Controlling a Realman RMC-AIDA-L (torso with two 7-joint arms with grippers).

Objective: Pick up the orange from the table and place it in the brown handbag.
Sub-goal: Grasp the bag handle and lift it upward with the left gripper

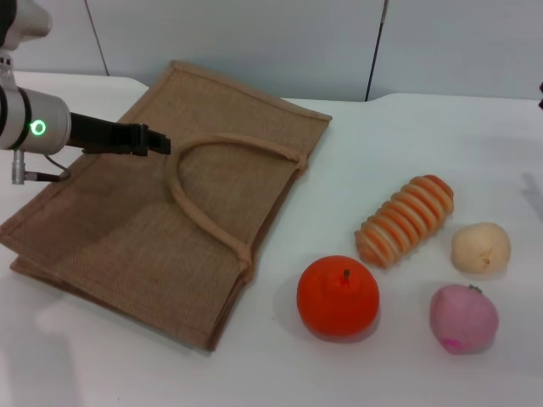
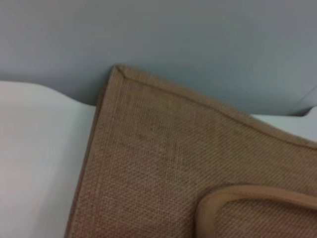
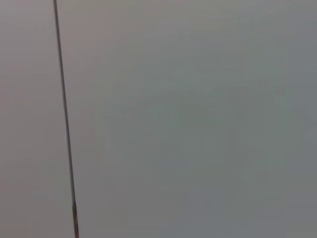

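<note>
The orange [image 1: 338, 297] is round, glossy and red-orange with a dark stem dimple. It sits on the white table [image 1: 280, 373] at the front, right of the brown handbag [image 1: 127, 237]. The handbag lies flat at the left, its looped handles [image 1: 199, 199] on top; a far corner of it also shows in the left wrist view [image 2: 163, 163]. My left gripper [image 1: 157, 140] hovers over the bag's upper part, near the handle loop, far from the orange. My right gripper is out of view; its wrist view shows only a grey wall.
A ribbed orange-and-cream item [image 1: 405, 220], a pale beige round fruit [image 1: 480, 248] and a pink fruit [image 1: 463, 318] lie right of the orange. The grey wall [image 1: 254, 42] stands behind the table.
</note>
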